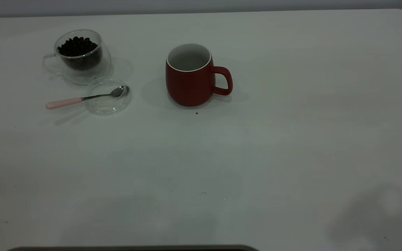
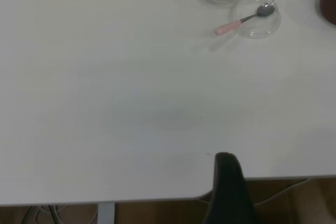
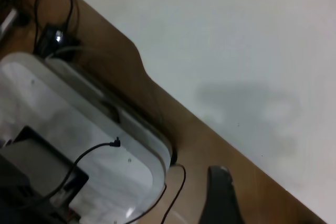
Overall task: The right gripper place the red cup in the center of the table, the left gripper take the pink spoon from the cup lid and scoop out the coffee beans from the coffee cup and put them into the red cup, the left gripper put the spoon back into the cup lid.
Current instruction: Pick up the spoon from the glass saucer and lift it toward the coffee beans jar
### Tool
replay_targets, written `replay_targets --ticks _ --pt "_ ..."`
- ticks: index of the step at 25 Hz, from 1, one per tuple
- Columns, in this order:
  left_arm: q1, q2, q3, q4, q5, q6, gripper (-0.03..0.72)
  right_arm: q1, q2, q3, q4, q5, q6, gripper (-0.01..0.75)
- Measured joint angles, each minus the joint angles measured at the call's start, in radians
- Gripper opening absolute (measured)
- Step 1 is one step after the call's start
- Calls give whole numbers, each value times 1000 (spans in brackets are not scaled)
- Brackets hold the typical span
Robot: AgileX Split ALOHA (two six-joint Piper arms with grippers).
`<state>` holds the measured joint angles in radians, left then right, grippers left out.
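A: Where's everything?

B: Red cup (image 1: 190, 75) stands upright mid-bench (image 1: 222, 167), looks empty, handle toward the right arm's side. Coffee cup (image 1: 79, 55) with coffee beans (image 1: 78, 46) sits well to its left. Cup lid (image 1: 108, 96) is just in front of the coffee cup, and the pink spoon (image 1: 82, 98) has its bowl in the lid, handle sticking out over the rim away from the red cup.

A: End effectors?

B: Left end effector (image 2: 228, 190) is only a black sliver at the bench's near edge, far from the spoon. Right end effector (image 3: 218, 198) is off the bench over the floor. Can't tell for either whether the fingers are apart or together.

A: Handling?

B: My guess is the spoon's light and stiff, metal neck slippery, so pinch the pink handle mid-length where it overhangs. The lid's glass, light, likely to skid or tip if the spoon drags. The coffee cup's glass too and fragile, so dip gently. Beans roll; keep the bowl level.
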<state>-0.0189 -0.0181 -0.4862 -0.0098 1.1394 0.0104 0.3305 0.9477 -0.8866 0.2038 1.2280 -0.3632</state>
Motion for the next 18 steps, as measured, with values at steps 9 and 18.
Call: replay_targets --ticks 9,18 --pt "0 0 0 0 0 0 558 -34 -424 202 -91 -17 138 590" --pt "0 0 0 0 0 0 558 -201 -684 313 -100 -43 169 590"
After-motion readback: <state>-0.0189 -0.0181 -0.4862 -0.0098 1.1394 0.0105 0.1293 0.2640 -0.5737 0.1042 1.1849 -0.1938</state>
